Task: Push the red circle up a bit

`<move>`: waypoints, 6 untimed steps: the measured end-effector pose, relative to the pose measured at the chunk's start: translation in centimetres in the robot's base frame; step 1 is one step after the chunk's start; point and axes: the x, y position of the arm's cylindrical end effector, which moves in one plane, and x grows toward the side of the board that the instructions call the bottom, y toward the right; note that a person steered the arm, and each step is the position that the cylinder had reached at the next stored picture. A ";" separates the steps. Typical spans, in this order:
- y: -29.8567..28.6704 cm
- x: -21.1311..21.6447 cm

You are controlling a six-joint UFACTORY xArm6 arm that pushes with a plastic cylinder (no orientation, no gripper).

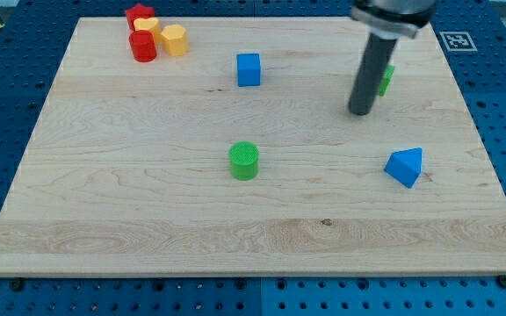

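The red circle [142,46], a short red cylinder, stands near the top left of the wooden board [148,193]. It has a yellow hexagon block [175,39] just to its right and touches a yellow block [146,25] above it. A red star-like block [138,13] sits at the cluster's top. My tip [359,111] rests on the board at the upper right, far to the right of the red circle. The rod partly hides a green block [386,79].
A blue cube [249,69] stands at the top centre. A green cylinder [244,161] stands in the middle. A blue triangular block [405,167] lies at the right. The board lies on a blue perforated table [499,105].
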 end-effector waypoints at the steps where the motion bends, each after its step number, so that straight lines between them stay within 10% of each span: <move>1: -5.1 0.7; 6: -28.5 -7.8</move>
